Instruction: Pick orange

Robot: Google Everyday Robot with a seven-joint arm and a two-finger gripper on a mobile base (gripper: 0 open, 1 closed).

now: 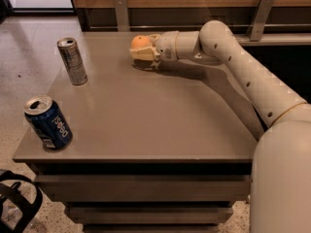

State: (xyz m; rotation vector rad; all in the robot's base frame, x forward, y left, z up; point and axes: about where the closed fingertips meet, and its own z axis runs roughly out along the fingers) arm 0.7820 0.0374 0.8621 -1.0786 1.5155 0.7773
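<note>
At the counter's far edge the pincer is closed around the orange, probably light, firm and roll-prone, best gripped across its middle.

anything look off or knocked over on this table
Nothing spilled or knocked over. The one thing to note: the blue can stands right at the front left corner of the table, close to the edge. The silver can is upright, and the gripper holds the orange at the far side.

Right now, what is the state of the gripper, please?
Gripper: closed on the small round orange fruit, at the far edge of the table.
</note>
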